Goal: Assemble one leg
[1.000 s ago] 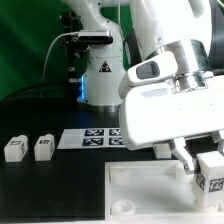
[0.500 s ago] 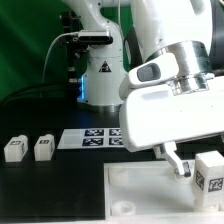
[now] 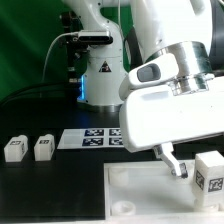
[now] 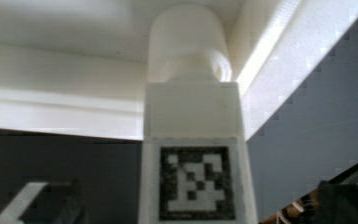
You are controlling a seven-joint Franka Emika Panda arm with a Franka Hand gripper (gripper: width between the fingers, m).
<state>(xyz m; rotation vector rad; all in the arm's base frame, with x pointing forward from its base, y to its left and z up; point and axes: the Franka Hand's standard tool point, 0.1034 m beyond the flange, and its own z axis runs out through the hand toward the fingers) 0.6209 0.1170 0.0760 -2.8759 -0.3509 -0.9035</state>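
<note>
While the white robot arm (image 3: 165, 95) fills the exterior view from twelve to three o'clock, the work itself sits low, near four o'clock. A large white tray-like piece (image 3: 140, 190) lies on the dark table (image 3: 50, 190) at about five o'clock. The leg (image 3: 208, 165), a small chunky white block with a black-and-white tag, stands upright at that piece's corner. Whether it is seated in a socket cannot be told. A flat marker board (image 3: 90, 138) lies near the centre. A spare leg (image 3: 14, 149) and a second spare leg (image 3: 43, 148) rest at nine o'clock, well apart from the work.

The gripper (image 4: 185, 208) straddles the leg with its jaws spread wide and grips nothing. A gap shows on either side of the block.

The leg looks light, rigid and smooth, probably hard plastic. It should tolerate a firm pinch but might slip or twist. The best hold seems to be across its two flat opposite sides, around mid-height and clear of the rounded end.

Only the exterior view shows the spare legs, the marker board and one finger (image 3: 174, 163) just beside the leg. Only the wrist view shows both fingertips flanking the leg, its tag (image 4: 197, 185) face-on and its rounded far end.
</note>
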